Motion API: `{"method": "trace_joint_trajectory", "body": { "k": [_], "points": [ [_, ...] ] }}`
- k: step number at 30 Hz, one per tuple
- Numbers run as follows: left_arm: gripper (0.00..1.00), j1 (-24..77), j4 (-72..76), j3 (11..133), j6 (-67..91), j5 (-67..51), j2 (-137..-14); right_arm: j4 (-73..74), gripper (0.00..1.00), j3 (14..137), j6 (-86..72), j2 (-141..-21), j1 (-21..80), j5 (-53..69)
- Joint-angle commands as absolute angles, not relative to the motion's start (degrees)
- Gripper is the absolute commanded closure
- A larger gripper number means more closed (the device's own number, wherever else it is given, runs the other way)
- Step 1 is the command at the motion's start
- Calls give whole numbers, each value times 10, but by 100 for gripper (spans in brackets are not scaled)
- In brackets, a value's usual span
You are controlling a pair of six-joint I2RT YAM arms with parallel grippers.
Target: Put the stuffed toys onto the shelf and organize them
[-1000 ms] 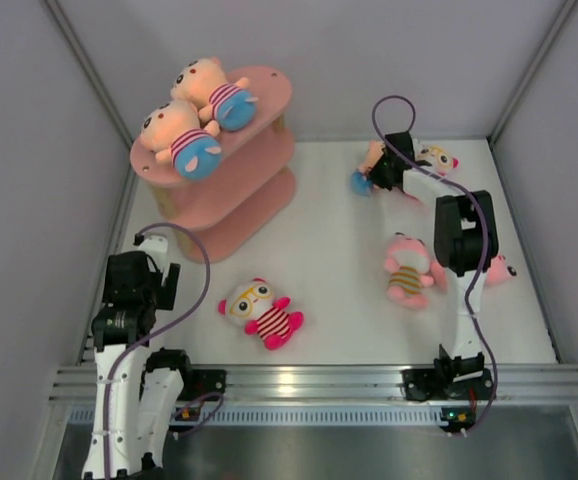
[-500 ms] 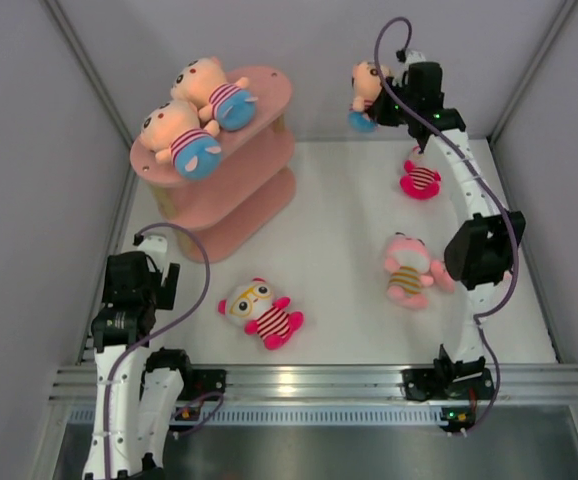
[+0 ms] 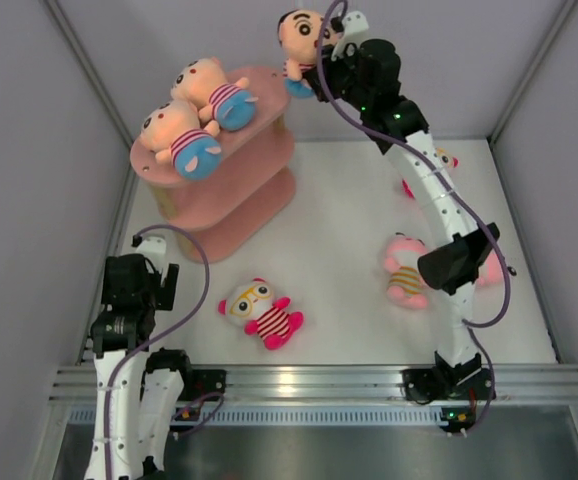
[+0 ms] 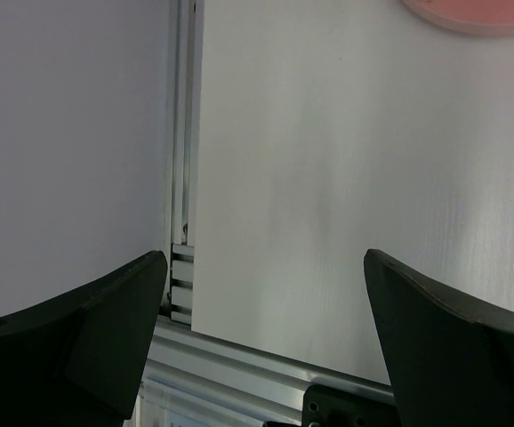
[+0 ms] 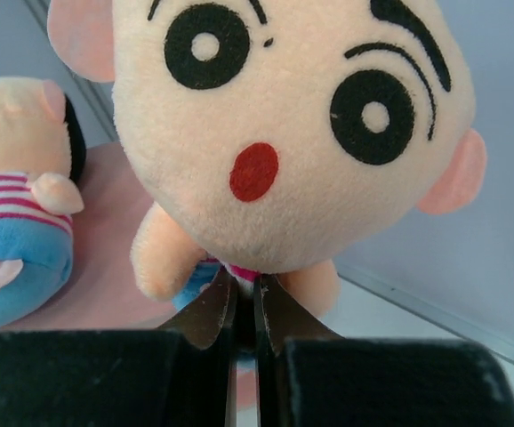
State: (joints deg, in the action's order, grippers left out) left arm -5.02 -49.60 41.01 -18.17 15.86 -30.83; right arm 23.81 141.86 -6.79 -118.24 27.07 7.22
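Observation:
My right gripper [image 3: 314,82] is shut on a peach-headed stuffed toy [image 3: 301,38], holding it in the air just right of the pink shelf's top board [image 3: 269,88]. In the right wrist view the toy's face [image 5: 284,124] fills the frame above my closed gripper [image 5: 245,302]. Two peach-headed toys [image 3: 187,140] [image 3: 214,92] lie on the top board. A white-faced toy with glasses [image 3: 262,311] and a pink toy with yellow stripes [image 3: 407,272] lie on the table. My left gripper [image 4: 266,294] is open and empty over bare table near the left front.
Another magenta toy [image 3: 439,160] is partly hidden behind the right arm, and one more [image 3: 491,268] peeks out by its elbow. Grey walls enclose the table on three sides. An aluminium rail [image 3: 319,382] runs along the front edge.
My right gripper has lifted the peach-headed toy from the back right of the table and carried it up and left toward the shelf's top board. The left arm has not moved.

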Motion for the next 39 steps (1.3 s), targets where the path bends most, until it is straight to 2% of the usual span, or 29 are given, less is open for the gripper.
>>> {"method": "trace_joint_trajectory", "body": {
  "k": [1,35,36,38,39],
  "points": [
    [1,-54,-470,409,-176,158,-299,202,100,1444,-60,-1214,309,50],
    [1,-54,-468,408,-178,156,-287,216,100,1437,-118,-1235,359,86],
    [1,-54,-469,407,-178,156,-288,215,97,1437,-120,-1236,359,86],
    [1,-54,-468,407,-178,156,-287,211,81,1435,-120,-1233,360,86],
    [1,-54,-469,408,-178,156,-288,208,64,1434,-120,-1230,361,86]
  ]
}}
